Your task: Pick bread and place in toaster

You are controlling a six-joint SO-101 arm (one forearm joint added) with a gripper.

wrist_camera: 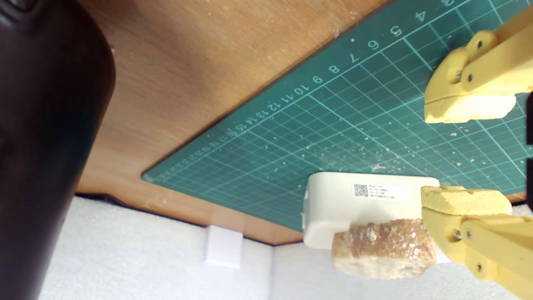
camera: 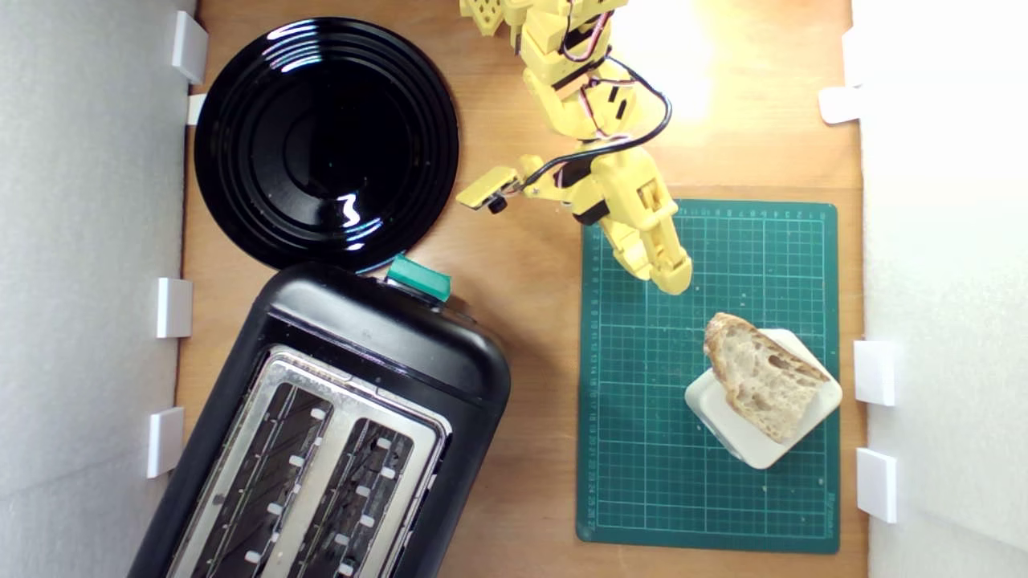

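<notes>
We see a bright scene, with strong light that falls on the far edge of the wooden table [camera: 530, 337] and washes out the wood there. The white walls [camera: 948, 241] at the exterior view's right are overexposed. The black plate [camera: 325, 144] shows sharp white glare streaks. Shadows are soft and short. In the wrist view the toaster [wrist_camera: 46, 137] is a dark, blurred mass, while the green mat [wrist_camera: 333, 125] stays sharp, crumbs included.

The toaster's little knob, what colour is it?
Green. The knob sticks out of the black toaster, clearest in the exterior view.
</notes>
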